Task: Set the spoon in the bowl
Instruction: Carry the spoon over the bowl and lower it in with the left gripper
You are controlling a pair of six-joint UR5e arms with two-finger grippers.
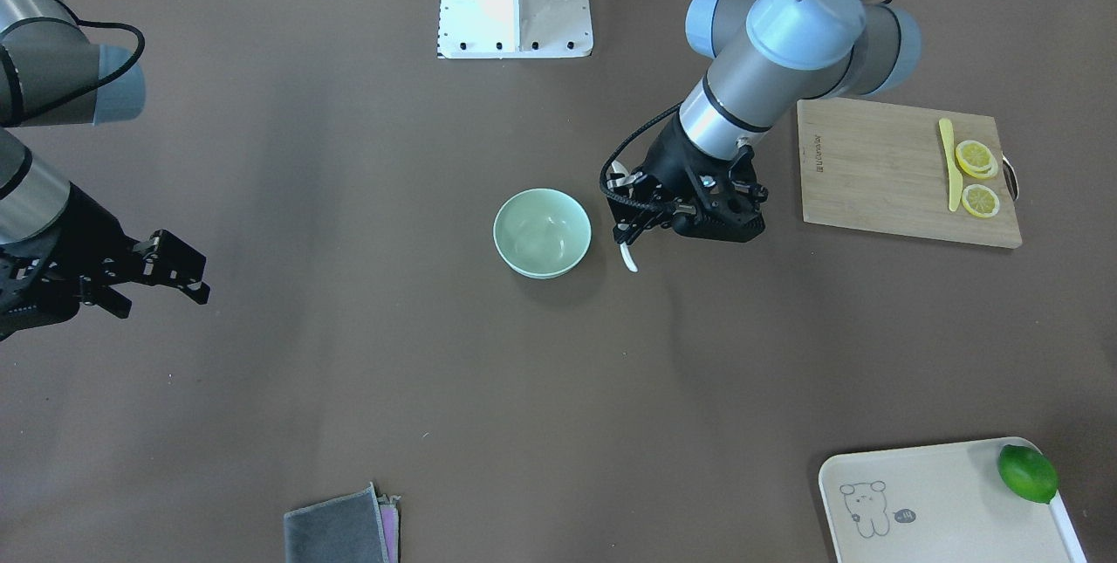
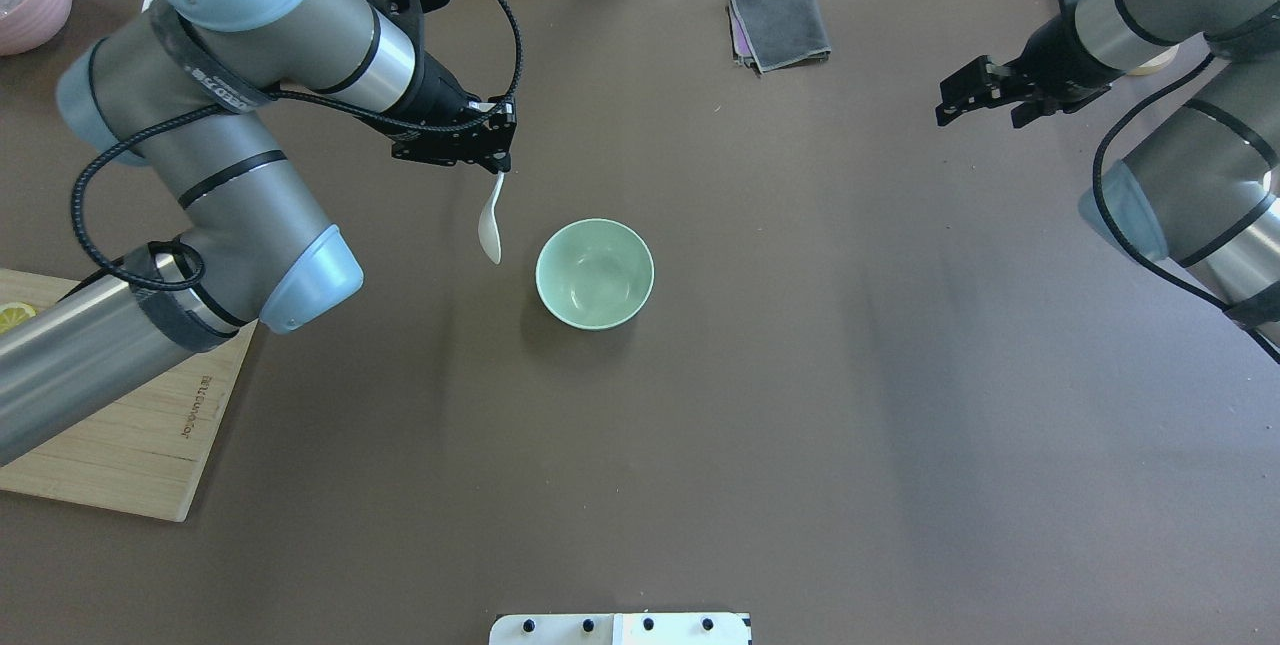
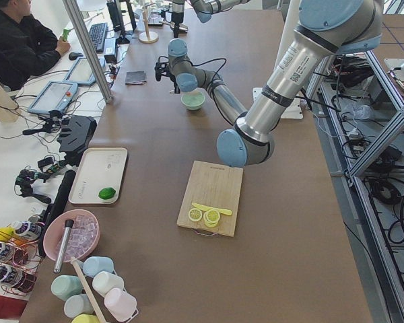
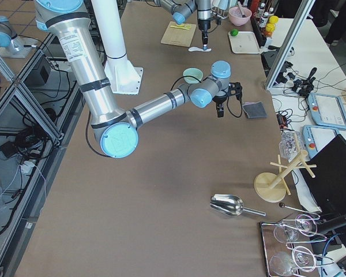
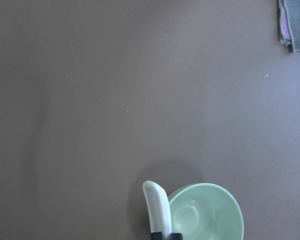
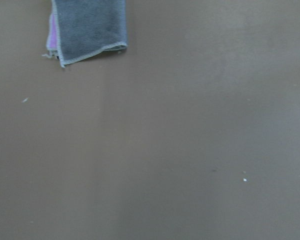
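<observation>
The pale mint-green bowl stands upright and empty at mid-table; it also shows in the front view and the left wrist view. My left gripper is shut on the handle of the white spoon. The spoon is held roughly level just beside the bowl, on my left of it, and does not touch it. In the front view the left gripper hides most of the spoon. The left wrist view shows the spoon next to the bowl's rim. My right gripper is open and empty, far off to the right.
A folded grey cloth lies at the far edge. A wooden cutting board with a yellow knife and lemon slices lies under my left arm. A cream tray holds a lime.
</observation>
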